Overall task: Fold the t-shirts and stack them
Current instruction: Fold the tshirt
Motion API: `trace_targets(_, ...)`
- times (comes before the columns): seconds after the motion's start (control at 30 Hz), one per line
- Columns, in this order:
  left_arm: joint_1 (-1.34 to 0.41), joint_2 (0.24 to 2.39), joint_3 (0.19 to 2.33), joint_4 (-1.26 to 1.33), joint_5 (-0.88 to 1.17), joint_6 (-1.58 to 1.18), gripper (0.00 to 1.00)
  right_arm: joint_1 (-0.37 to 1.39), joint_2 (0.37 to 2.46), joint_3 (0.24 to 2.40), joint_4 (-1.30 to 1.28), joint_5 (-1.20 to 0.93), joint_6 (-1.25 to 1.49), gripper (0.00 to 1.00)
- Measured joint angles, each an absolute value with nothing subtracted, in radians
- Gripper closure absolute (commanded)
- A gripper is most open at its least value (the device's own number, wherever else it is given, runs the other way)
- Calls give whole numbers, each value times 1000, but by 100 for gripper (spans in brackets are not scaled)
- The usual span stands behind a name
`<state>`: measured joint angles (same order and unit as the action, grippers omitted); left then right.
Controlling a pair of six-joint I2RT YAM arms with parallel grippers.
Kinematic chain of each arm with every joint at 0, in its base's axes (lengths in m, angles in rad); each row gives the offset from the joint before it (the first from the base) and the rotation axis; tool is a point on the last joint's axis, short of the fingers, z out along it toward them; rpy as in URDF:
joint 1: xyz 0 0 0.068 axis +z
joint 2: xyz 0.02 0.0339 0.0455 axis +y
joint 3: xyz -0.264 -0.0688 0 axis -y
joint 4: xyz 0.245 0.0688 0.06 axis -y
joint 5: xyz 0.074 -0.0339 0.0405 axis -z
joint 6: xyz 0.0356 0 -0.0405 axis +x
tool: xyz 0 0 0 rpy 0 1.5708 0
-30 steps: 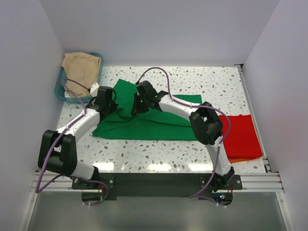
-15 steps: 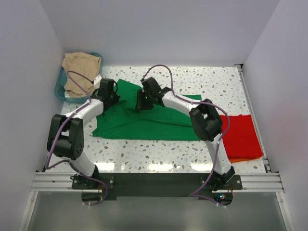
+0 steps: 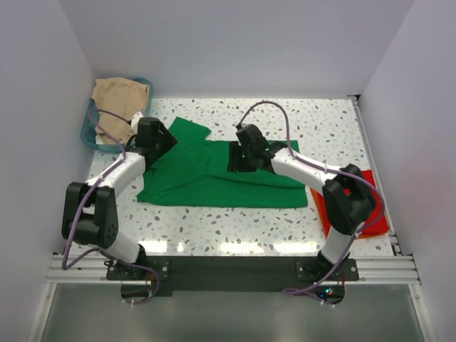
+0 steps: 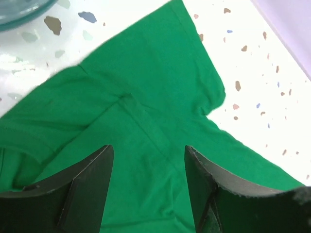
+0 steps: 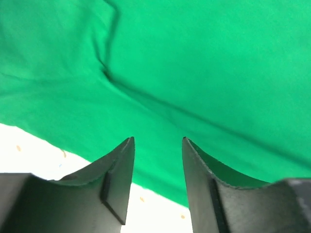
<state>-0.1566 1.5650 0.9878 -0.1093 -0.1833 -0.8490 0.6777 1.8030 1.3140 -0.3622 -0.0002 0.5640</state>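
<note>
Right tool (image 5: 156,145) slid right across green t-shirt (image 3: 214,179), released, left tool (image 4: 148,155) released too

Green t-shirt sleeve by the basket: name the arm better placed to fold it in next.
Left. The left claw hovers open over that sleeve; the right claw sits farther along the green t-shirt, away from it.

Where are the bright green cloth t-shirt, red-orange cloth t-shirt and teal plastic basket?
Bright green cloth t-shirt (image 3: 214,182): top external view, flat middle.
Red-orange cloth t-shirt (image 3: 377,217): top external view, right edge.
Teal plastic basket (image 3: 88,128): top external view, left rim.
</note>
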Motion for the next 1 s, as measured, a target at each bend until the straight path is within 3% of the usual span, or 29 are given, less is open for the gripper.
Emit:
trace_targets(0.23,-235,1404,822,-68,-134,-881,45,678,1682,1107,-359,70,558,67)
trace_targets(0.6,-303,1385,664,1,-73,-898,46,678,1711,1081,-399,187,528,68)
trace_targets(1.0,-303,1380,643,37,-58,-897,46,677,1733,1081,-408,235,508,67)
